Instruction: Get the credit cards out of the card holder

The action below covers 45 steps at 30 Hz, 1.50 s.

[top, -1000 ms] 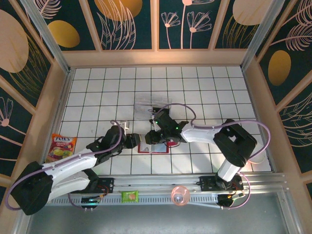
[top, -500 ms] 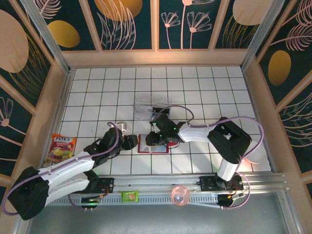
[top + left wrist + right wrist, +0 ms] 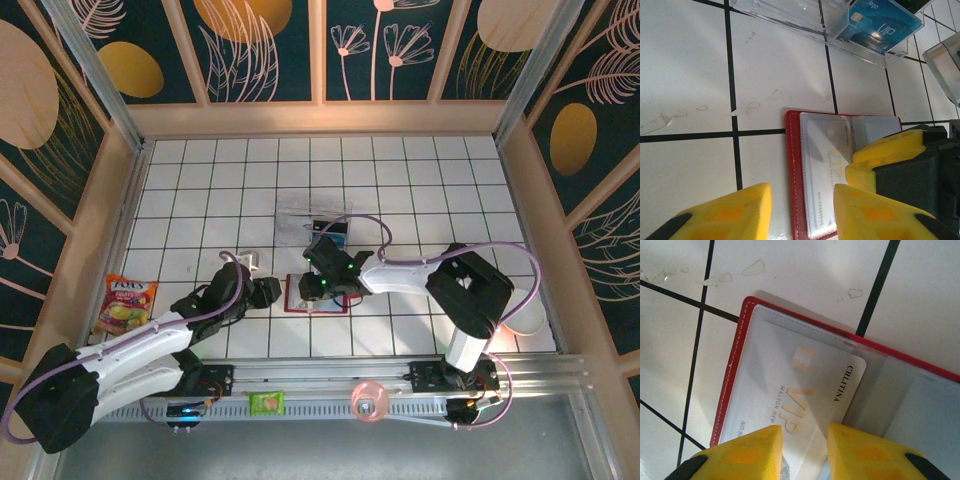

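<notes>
On my left wrist feed, the left gripper sits at the bottom of the frame with its jaws apart and nothing between them. They straddle the red left border of the card holder, which lies open and flat on the white tiled table. On the right wrist feed, the right gripper has its jaws set narrow but parted, low over the same page. I can't tell whether the tips touch the sleeve, because I see them from above.

The relation I'd steer by is the pale card in the left sleeve. Its long axis runs down the frame toward the right jaws, leaning slightly to lower left, and its near end passes into the gap between them. I judge the right arm the nearer one for the pull, with the left placed to pin the cover.

The card's near end is cut off, and glare on the plastic stops me finding the sleeve's mouth. The right-hand page is blurred, so I can't say whether it holds another card.

Further up in the left wrist feed, well clear of the holder, is a clear plastic box with a blue card inside.
</notes>
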Motion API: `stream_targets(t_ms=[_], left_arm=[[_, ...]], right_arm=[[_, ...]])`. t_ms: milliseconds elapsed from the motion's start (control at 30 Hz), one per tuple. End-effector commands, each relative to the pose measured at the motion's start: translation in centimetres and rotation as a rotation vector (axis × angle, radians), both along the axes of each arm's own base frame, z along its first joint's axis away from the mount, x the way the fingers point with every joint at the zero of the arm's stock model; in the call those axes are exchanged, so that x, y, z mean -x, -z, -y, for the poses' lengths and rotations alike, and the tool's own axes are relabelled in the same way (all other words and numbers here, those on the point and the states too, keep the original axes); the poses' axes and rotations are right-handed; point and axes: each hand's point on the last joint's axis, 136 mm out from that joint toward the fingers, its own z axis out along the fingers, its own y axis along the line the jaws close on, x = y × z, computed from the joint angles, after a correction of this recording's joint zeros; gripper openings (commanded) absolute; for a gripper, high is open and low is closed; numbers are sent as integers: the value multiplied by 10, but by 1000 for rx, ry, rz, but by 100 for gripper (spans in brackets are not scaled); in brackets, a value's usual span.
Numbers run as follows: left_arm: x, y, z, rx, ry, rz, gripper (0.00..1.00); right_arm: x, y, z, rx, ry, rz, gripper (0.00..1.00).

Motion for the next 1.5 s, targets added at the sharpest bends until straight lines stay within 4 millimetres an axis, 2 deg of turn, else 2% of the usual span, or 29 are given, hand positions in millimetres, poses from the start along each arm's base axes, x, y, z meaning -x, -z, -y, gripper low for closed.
stream_targets(t_ms=[0, 133, 333, 433, 633, 1067, 1333, 1467], left_arm=[[-1, -3, 1, 8, 7, 7, 34], [-5, -7, 12, 20, 50, 16, 30], [-13, -1, 40, 41, 130, -9, 25], [-17, 7, 47, 18, 153, -30, 20], [-20, 14, 55, -1, 175, -44, 16], [-14, 41, 48, -70, 169, -127, 4], [6, 63, 36, -100, 175, -215, 0], [12, 65, 32, -102, 175, -230, 0]], right_arm=[[-8, -16, 2, 14, 17, 66, 30], [-11, -30, 4, -25, 19, 87, 27], [-9, -26, 10, -74, 35, 7, 21], [-5, -24, 7, -92, 23, -23, 21], [-2, -19, 9, -105, 22, -56, 21], [0, -6, 11, -99, 26, -105, 21], [1, 8, 24, -73, 64, -141, 21], [3, 10, 21, -102, 51, -165, 21]])
